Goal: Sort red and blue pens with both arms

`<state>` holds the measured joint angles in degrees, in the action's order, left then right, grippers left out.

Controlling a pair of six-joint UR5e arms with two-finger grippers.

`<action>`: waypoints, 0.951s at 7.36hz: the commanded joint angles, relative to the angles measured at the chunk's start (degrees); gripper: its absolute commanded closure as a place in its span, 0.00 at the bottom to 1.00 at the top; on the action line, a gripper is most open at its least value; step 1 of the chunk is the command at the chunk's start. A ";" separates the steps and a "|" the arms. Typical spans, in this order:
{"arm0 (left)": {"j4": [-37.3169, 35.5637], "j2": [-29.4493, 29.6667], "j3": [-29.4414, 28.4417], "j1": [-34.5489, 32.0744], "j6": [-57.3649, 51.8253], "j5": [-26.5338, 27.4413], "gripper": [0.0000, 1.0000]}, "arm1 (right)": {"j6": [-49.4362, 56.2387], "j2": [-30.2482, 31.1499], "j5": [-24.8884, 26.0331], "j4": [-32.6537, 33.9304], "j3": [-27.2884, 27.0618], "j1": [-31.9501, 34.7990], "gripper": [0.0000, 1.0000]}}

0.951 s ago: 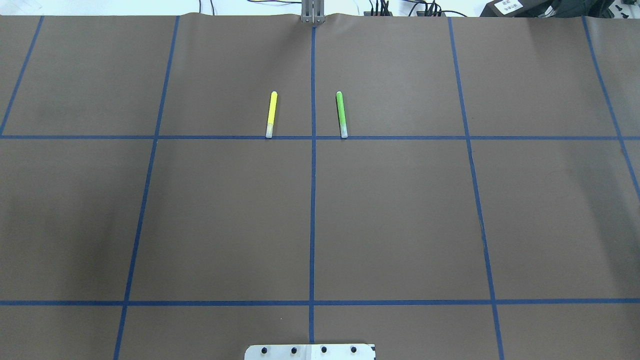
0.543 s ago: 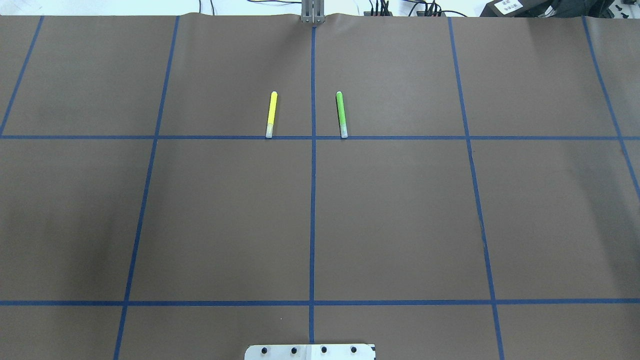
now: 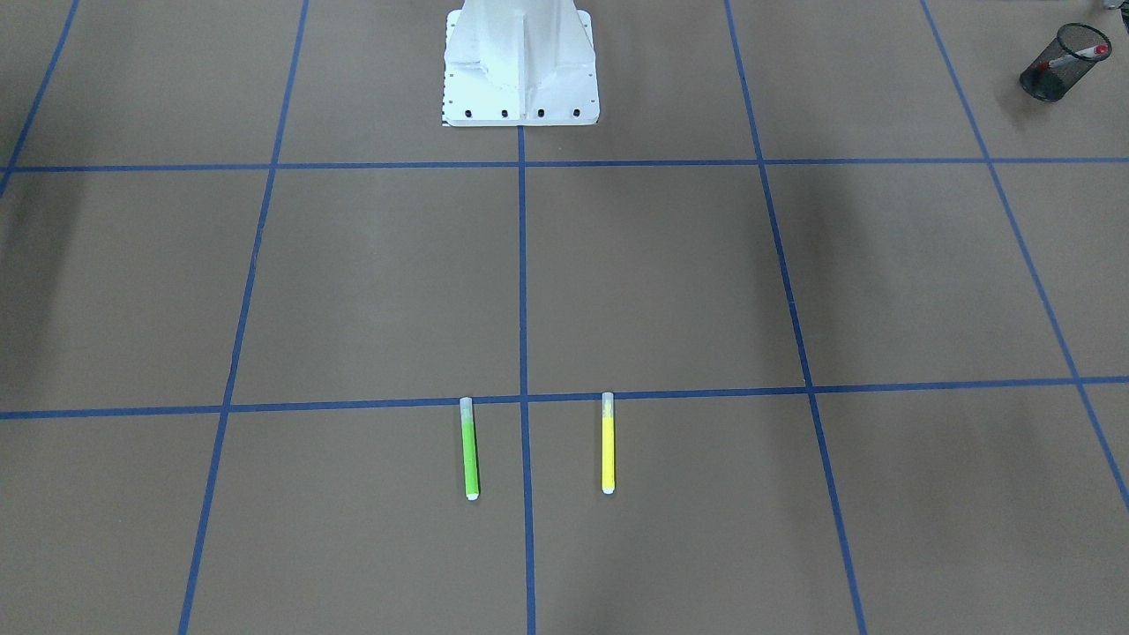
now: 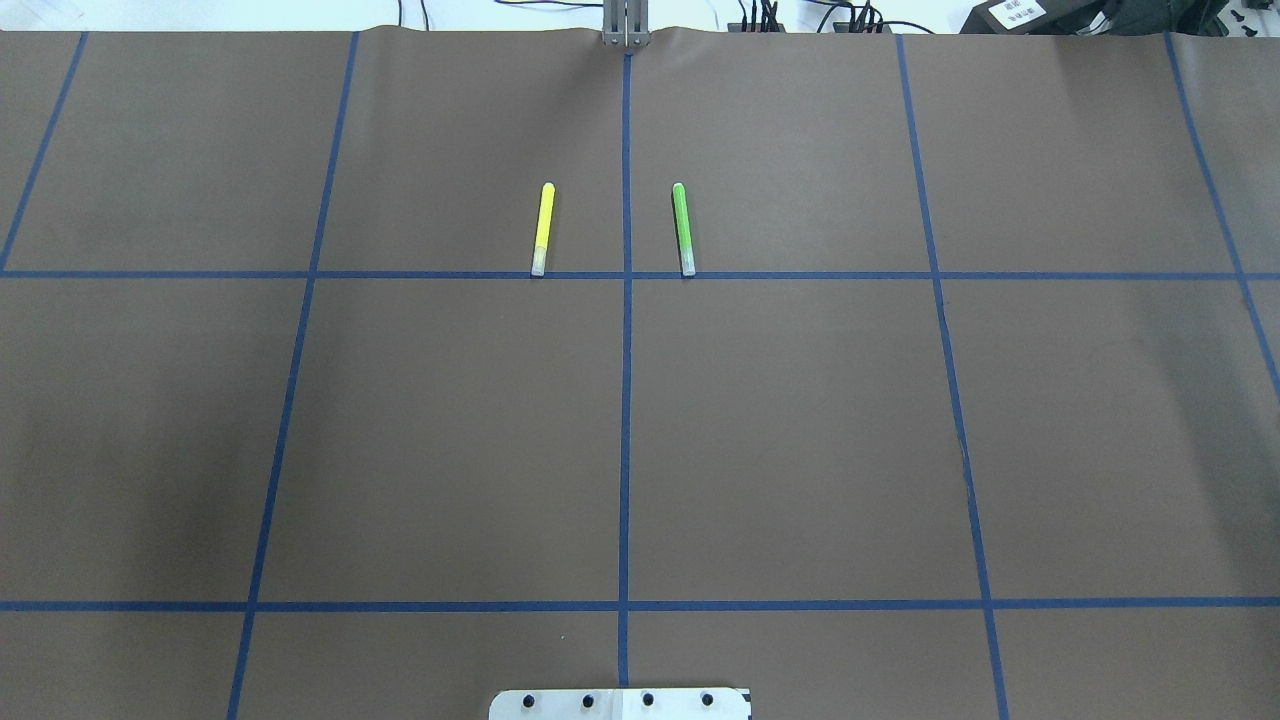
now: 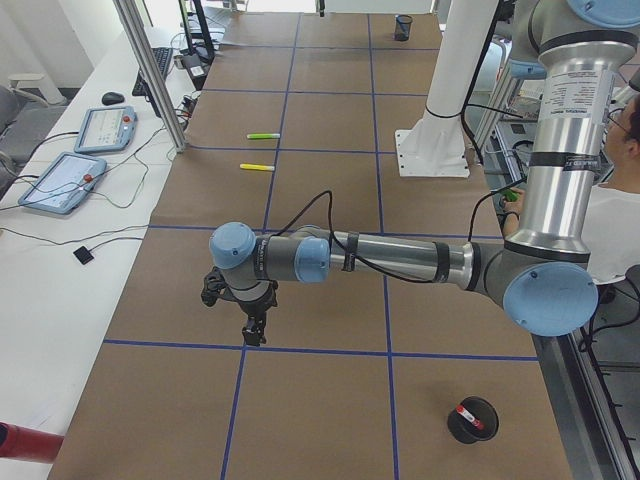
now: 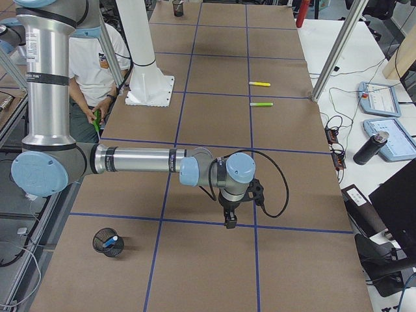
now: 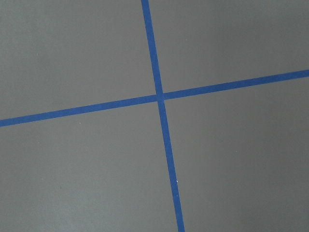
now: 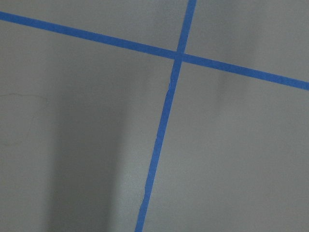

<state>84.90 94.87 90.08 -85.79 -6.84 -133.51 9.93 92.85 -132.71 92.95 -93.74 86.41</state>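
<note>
The red pen (image 3: pixel 1081 55) stands in a black mesh cup (image 3: pixel 1050 72) on the robot's left side; in the exterior left view the same red pen (image 5: pixel 467 415) pokes out of that cup (image 5: pixel 472 422). The blue pen (image 6: pixel 111 240) sits in another mesh cup (image 6: pixel 108 242) on the robot's right. My left gripper (image 5: pixel 254 336) hangs well above the mat, pointing down, far from its cup. My right gripper (image 6: pixel 230 222) does the same at the other end. Whether either is open or shut I cannot tell. Both wrist views show only mat and tape.
A yellow marker (image 4: pixel 541 228) and a green marker (image 4: pixel 683 228) lie parallel on the brown mat either side of the centre tape line. The white pedestal base (image 3: pixel 520 70) stands at the robot's edge. A seated person (image 6: pixel 97 65) is behind the robot.
</note>
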 commanded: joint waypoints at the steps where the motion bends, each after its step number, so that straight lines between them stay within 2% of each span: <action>1: 0.00 0.14 0.53 0.01 -0.02 0.00 0.01 | 0.00 -0.30 0.00 0.48 -0.04 0.43 0.00; 7: 0.62 -0.21 1.85 -0.08 0.16 0.09 0.01 | -0.09 -0.30 0.08 0.48 -0.48 0.78 0.00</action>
<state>85.51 94.66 91.88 -85.87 -6.69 -133.42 9.88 92.52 -132.65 93.43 -94.07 87.15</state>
